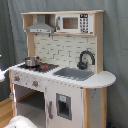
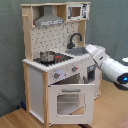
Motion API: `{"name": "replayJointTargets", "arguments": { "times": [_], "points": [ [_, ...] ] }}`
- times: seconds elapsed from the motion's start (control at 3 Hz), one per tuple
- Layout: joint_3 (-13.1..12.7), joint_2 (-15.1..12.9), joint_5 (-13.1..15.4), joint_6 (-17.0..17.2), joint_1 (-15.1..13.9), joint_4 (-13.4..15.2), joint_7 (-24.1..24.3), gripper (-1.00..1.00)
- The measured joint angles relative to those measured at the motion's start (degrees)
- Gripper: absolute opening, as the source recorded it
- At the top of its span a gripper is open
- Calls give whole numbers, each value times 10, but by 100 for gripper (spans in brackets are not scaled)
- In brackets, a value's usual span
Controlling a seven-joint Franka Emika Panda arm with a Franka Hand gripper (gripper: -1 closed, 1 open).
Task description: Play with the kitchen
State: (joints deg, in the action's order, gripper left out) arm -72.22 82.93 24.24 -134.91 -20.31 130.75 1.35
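Standing in the middle of both exterior views, the kitchen (image 1: 65, 75) (image 2: 57, 65) is filling most of each frame. A small pot (image 1: 32, 61) (image 2: 47, 56) is sitting on the stove, with the black faucet (image 1: 86, 59) (image 2: 75, 39) over the grey sink (image 1: 74, 73) to its right. In the second exterior view the white robot arm (image 2: 109, 65) is reaching in from the right edge and is covering part of the counter; its gripper is hiding there, so I cannot tell its state. A grey curtain (image 1: 116, 40) is hanging behind, and the oven door (image 2: 69, 102) is taking the lower centre.
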Motion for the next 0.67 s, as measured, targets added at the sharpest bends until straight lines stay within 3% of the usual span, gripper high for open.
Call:
{"name": "replayJointTargets", "arguments": {
  "times": [0.67],
  "points": [
    [6, -16, -50, 17, 49, 51, -109, 100]
  ]
}}
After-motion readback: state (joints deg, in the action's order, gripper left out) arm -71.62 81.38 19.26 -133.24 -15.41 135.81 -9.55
